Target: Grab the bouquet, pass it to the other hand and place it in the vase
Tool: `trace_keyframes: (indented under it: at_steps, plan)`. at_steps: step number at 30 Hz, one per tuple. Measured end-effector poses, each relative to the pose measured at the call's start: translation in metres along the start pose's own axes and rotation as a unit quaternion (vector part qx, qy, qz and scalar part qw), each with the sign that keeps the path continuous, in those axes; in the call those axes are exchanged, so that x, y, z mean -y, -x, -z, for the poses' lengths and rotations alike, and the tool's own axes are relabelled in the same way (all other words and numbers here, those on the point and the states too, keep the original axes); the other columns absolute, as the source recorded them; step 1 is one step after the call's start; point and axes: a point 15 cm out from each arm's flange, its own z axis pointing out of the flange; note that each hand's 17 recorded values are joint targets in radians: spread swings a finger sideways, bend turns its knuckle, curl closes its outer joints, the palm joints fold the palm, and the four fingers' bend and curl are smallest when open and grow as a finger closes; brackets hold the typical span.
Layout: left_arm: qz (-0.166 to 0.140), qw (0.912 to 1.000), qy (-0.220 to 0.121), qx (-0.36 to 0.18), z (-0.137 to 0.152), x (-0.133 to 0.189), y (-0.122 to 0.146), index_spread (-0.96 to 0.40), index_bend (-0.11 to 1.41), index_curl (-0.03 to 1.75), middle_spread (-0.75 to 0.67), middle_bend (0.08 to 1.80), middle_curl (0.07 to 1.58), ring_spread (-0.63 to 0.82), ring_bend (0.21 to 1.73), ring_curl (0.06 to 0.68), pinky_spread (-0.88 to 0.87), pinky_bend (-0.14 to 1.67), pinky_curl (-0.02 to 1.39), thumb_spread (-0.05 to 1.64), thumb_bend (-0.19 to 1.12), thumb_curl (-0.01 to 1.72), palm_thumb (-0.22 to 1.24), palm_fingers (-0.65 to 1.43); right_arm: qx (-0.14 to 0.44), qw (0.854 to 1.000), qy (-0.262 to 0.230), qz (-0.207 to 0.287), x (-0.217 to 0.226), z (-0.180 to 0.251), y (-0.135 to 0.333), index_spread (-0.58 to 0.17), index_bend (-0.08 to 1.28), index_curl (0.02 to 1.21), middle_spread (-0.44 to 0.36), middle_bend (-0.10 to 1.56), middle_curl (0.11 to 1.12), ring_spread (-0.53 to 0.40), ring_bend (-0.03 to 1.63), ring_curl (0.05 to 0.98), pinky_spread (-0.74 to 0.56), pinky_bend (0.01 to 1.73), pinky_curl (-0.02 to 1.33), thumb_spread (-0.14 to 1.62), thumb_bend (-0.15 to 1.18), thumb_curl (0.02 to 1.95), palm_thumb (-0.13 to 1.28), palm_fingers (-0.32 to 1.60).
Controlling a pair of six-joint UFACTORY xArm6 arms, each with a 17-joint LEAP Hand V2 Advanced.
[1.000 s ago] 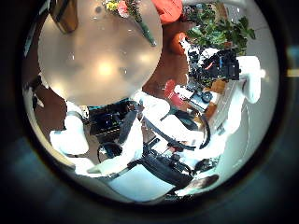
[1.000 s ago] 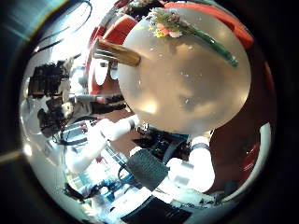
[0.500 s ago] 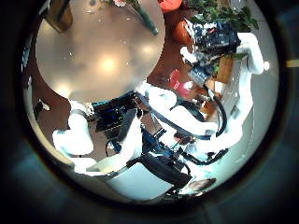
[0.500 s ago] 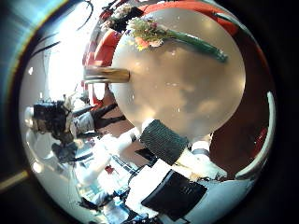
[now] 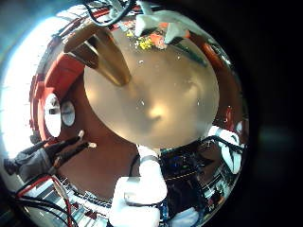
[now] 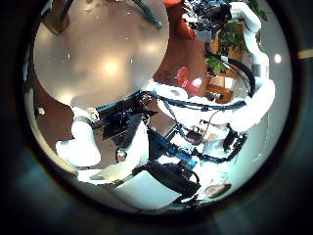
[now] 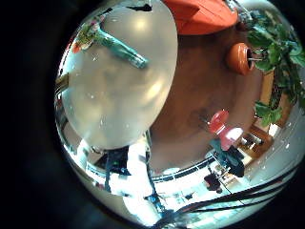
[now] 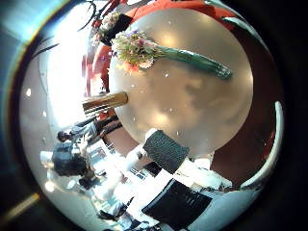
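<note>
Right hand (image 8: 168, 151), grasp unreadable, hovers over my round table (image 8: 192, 106); next, grasp the bouquet (image 8: 159, 55) near its edge.

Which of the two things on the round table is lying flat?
The bouquet: it lies flat on the table, while the vase stands upright near the edge.

The right hand (image 6: 210, 12) has moved closer above the bouquet (image 8: 154, 53) on the table (image 8: 192, 96).
</note>
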Motion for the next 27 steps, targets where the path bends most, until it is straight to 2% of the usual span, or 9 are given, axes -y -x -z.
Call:
trace_keyframes:
  at_steps: [4, 12, 21, 27]
  plan:
    - [0.005, 1.0000, -0.004, -0.001, 0.001, -0.004, 0.003, 0.03, 0.19, 0.37, 0.47, 0.19, 0.30, 0.60, 0.45, 0.210, 0.54, 0.19, 0.29, 1.09, -0.02, 0.32, 0.36, 0.06, 0.008, 1.000, 0.019, -0.007, 0.031, -0.035, -0.005, -0.235, 0.18, 0.28, 0.000, 0.33, 0.39, -0.069, 0.73, 0.325, 0.14, 0.51, 0.29, 1.13, -0.02, 0.31, 0.36, 0.39]
    - [0.014, 0.9998, 0.003, -0.012, -0.006, -0.003, 0.015, 0.03, 0.18, 0.37, 0.47, 0.19, 0.30, 0.60, 0.45, 0.210, 0.54, 0.19, 0.29, 1.09, -0.02, 0.32, 0.36, 0.06, 0.006, 0.999, 0.045, -0.009, 0.073, -0.068, 0.002, -0.221, 0.18, 0.31, 0.017, 0.35, 0.40, -0.061, 0.73, 0.326, 0.14, 0.51, 0.27, 1.13, -0.01, 0.32, 0.40, 0.37]
    - [0.014, 0.9998, 0.000, -0.011, -0.003, -0.004, 0.014, 0.03, 0.19, 0.37, 0.47, 0.19, 0.30, 0.60, 0.45, 0.210, 0.54, 0.19, 0.28, 1.09, -0.02, 0.32, 0.36, 0.06, -0.004, 0.997, 0.081, -0.011, 0.082, -0.103, 0.008, -0.206, 0.17, 0.32, 0.026, 0.37, 0.40, -0.058, 0.73, 0.324, 0.14, 0.52, 0.25, 1.11, -0.01, 0.36, 0.49, 0.35]
    - [0.013, 0.9998, 0.000, -0.011, -0.004, -0.003, 0.013, 0.03, 0.18, 0.37, 0.47, 0.19, 0.30, 0.60, 0.45, 0.210, 0.54, 0.19, 0.28, 1.09, -0.02, 0.32, 0.36, 0.06, -0.006, 0.996, 0.087, -0.012, 0.083, -0.110, 0.008, -0.196, 0.17, 0.33, 0.022, 0.38, 0.40, -0.057, 0.74, 0.325, 0.14, 0.53, 0.24, 1.09, -0.02, 0.37, 0.52, 0.35]
